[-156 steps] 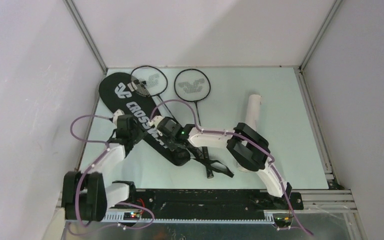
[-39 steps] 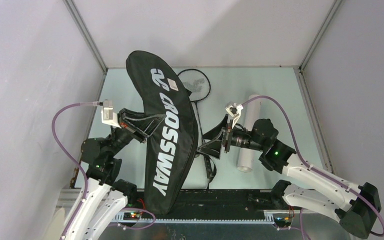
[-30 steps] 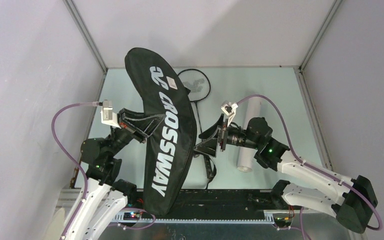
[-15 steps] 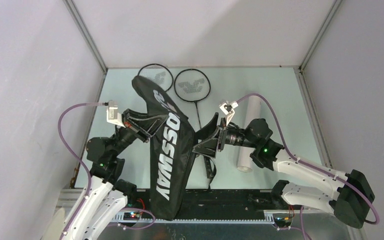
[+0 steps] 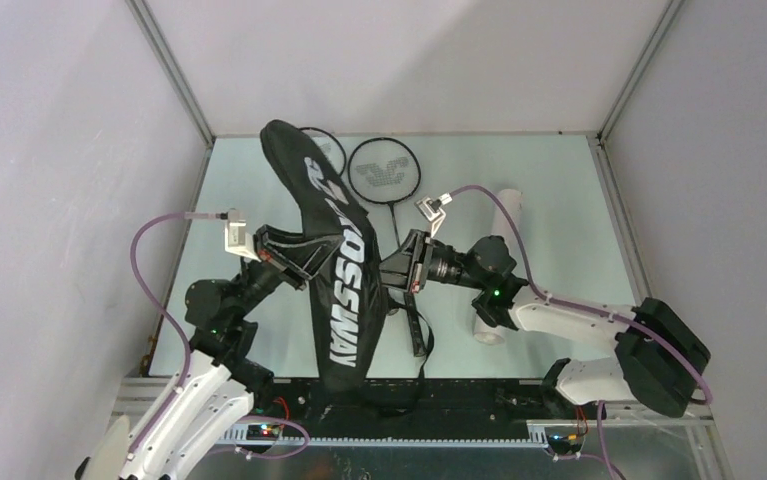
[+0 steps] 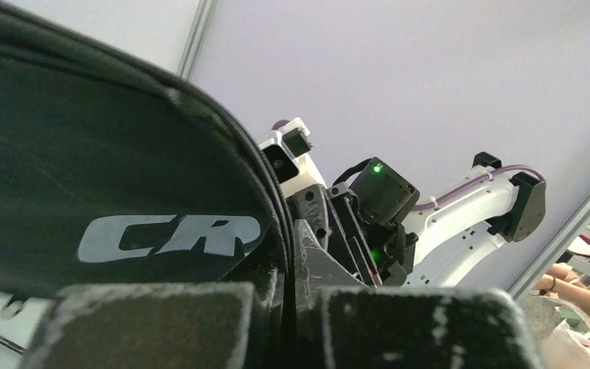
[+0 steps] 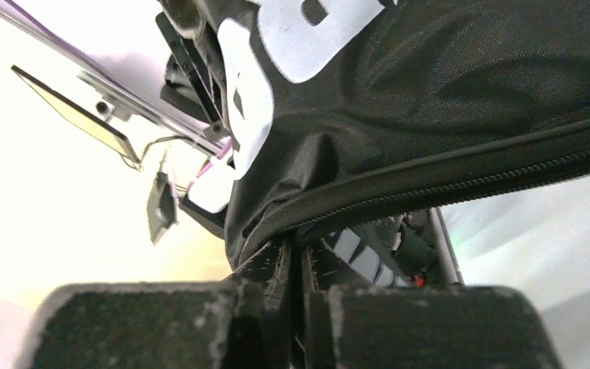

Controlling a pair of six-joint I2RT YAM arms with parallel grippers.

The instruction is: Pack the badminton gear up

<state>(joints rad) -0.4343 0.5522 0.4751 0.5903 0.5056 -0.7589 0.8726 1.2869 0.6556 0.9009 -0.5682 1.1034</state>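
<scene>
Grips the black racket bag [image 5: 344, 300]: left hand [image 5: 307, 268] clenched on one edge, right hand [image 5: 393, 277] clenched on the zipper seam; holds it raised over the surface [image 5: 569, 230].

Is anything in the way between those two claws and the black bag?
Nothing visible. The left claw and the right claw are each shut on an edge of the black bag, which hangs between them.

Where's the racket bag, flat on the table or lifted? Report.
Lifted: the racket bag hangs on edge, pinched between left gripper and right gripper.
</scene>
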